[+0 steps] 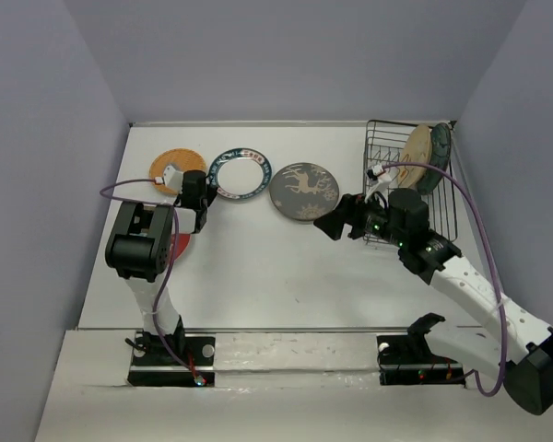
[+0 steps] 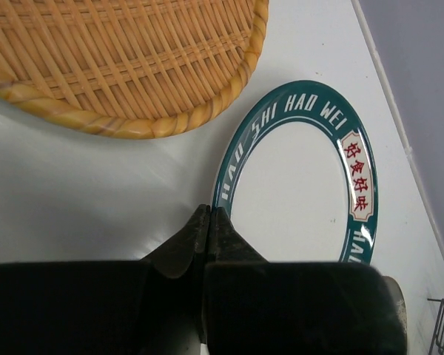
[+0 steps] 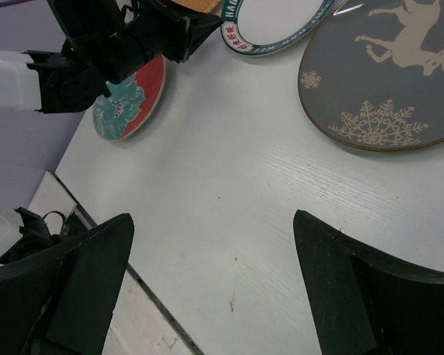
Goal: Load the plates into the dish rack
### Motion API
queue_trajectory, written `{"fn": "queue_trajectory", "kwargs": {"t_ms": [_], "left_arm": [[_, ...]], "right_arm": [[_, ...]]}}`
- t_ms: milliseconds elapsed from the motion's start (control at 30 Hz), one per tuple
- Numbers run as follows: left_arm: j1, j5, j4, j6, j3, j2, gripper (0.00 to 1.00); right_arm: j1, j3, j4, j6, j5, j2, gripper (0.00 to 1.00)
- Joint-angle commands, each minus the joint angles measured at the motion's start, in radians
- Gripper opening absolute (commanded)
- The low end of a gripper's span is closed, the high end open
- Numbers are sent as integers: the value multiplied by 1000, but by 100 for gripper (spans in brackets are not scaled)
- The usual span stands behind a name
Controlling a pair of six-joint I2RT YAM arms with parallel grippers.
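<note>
Left gripper (image 2: 209, 218): jaws closed, empty, tips at 7 o'clock of teal-rimmed plate (image 2: 296, 185); woven plate (image 2: 118, 59) at 11. Right gripper (image 3: 214, 288): jaws wide apart, empty, above table (image 3: 229, 192); deer plate (image 3: 385, 74) at 11. Dish rack (image 1: 383, 147), table's 2 o'clock, holds cream plate (image 1: 417, 147) and dark teal plate (image 1: 439, 157) on edge.

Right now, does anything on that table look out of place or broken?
Nothing looks broken or spilled. Only the red-and-teal plate sits oddly: apart from the row of three plates, partly hidden under the left arm.
</note>
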Motion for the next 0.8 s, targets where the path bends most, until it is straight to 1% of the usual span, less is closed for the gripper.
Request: {"fn": "queue_trajectory", "kwargs": {"t_ms": [0,67,133,167,200,233,333,400,500,733,767], "left_arm": [[13,-25,97,8,-81,-71,5],[14,2,120,10,-98,-82,5],[17,47,112,20,-85,-66,6],[19,51,101,28,-79,-65,9],[19,67,94,30,-72,-59,29],[22,79,80,34,-62,-59,38],[20,87,28,54,-25,-45,54],[20,90,5,74,4,-37,54],[20,84,-32,82,36,-23,52],[20,68,-70,92,98,20,39],[20,70,-78,102,105,24,39]], "right_arm": [[18,53,27,22,-39,8,94],[18,54,32,26,-44,15,94],[18,54,38,30,-47,18,94],[18,53,41,33,-45,20,94],[18,53,42,33,-45,23,94],[18,51,42,33,-45,24,94],[18,44,45,37,-42,24,95],[18,44,50,39,-39,24,94],[28,44,53,40,-39,29,94],[28,31,68,46,-41,37,94],[28,28,68,46,-39,37,94]]}}
